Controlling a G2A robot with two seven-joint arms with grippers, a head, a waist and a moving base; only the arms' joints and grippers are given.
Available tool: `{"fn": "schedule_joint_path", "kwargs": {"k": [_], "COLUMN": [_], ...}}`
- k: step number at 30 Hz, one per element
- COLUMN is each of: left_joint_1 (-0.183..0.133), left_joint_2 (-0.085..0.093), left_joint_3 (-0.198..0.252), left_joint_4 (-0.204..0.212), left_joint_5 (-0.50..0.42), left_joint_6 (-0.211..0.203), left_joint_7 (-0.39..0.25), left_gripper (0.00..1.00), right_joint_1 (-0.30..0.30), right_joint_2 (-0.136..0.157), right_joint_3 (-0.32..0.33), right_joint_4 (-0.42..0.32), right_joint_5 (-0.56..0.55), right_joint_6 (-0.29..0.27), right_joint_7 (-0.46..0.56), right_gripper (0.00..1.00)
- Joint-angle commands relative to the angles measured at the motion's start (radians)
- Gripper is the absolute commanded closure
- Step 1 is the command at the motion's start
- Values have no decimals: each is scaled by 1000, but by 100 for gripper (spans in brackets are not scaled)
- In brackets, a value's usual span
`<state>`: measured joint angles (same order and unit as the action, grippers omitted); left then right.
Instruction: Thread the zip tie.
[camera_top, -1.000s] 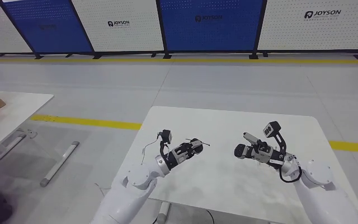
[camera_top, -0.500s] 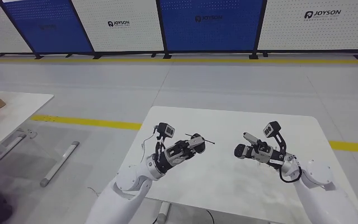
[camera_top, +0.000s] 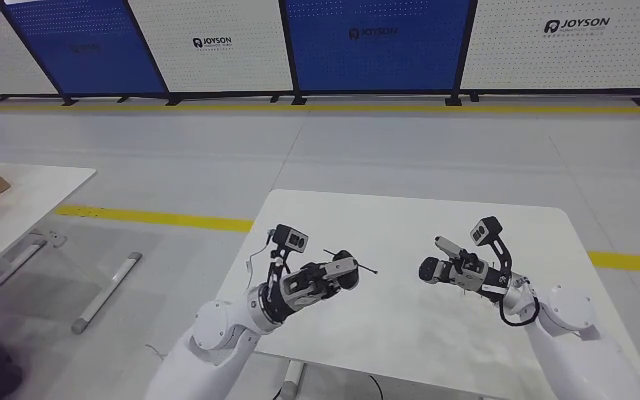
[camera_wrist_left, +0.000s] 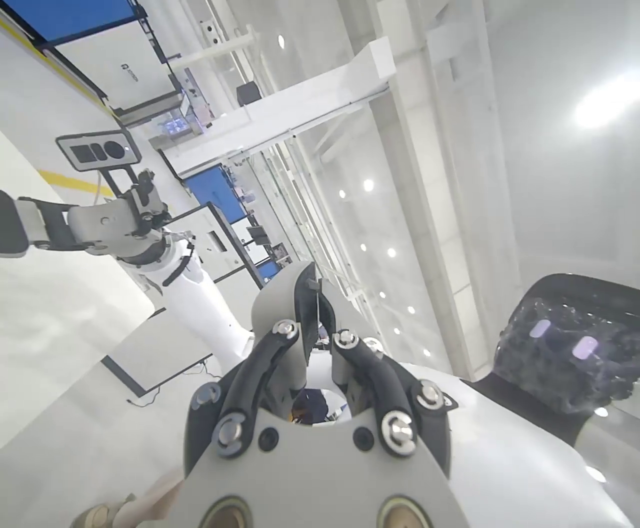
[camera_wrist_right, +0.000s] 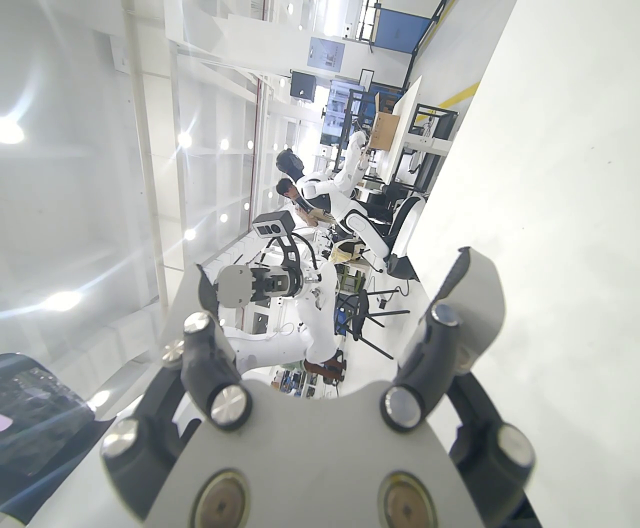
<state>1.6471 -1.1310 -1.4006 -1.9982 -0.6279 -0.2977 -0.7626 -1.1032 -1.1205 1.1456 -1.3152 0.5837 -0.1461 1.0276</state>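
Note:
A thin black zip tie (camera_top: 352, 262) sticks out on both sides of my left gripper (camera_top: 343, 270), which is shut on it above the left part of the white table (camera_top: 400, 215). In the left wrist view the zip tie (camera_wrist_left: 318, 306) stands as a narrow strip pinched between the closed fingertips. My right gripper (camera_top: 432, 258) hangs over the table's right part, facing the left one with a wide gap between them. Its fingers (camera_wrist_right: 467, 272) are spread open with nothing between them. The left gripper (camera_wrist_right: 235, 286) shows far off in the right wrist view.
The table's bare surface lies beneath both arms, with its front edge (camera_top: 400, 372) close under them. A second white table (camera_top: 40, 190) stands far left across a floor with a yellow line (camera_top: 150, 217). Blue and white panels (camera_top: 380, 45) close off the back.
My left gripper, still holding the zip tie, lifted well up and moved sideways, turning a little. The right arm has not moved.

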Motion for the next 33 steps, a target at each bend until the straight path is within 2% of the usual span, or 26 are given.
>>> {"fn": "schedule_joint_path", "kwargs": {"k": [1, 7, 10, 17, 21, 24, 27, 33], "left_joint_1": [-4, -42, -55, -84, -124, -148, -175, -200], "left_joint_2": [0, 0, 0, -2, -9, -14, -16, -20], "left_joint_3": [2, 28, 40, 79, 131, 149, 163, 197], "left_joint_4": [9, 60, 95, 188, 251, 294, 338, 377], "left_joint_5": [22, 88, 84, 98, 127, 134, 132, 161], "left_joint_6": [9, 88, 111, 157, 174, 167, 189, 222], "left_joint_7": [24, 83, 90, 112, 145, 192, 202, 223], "left_gripper": [100, 100, 100, 100, 100, 100, 100, 100], "right_joint_1": [0, 0, 0, 0, 0, 0, 0, 0], "right_joint_2": [0, 0, 0, 0, 0, 0, 0, 0], "right_joint_3": [0, 0, 0, 0, 0, 0, 0, 0], "right_joint_4": [0, 0, 0, 0, 0, 0, 0, 0], "right_joint_5": [0, 0, 0, 0, 0, 0, 0, 0], "right_joint_6": [0, 0, 0, 0, 0, 0, 0, 0], "right_joint_7": [0, 0, 0, 0, 0, 0, 0, 0], "right_gripper": [0, 0, 0, 0, 0, 0, 0, 0]}}
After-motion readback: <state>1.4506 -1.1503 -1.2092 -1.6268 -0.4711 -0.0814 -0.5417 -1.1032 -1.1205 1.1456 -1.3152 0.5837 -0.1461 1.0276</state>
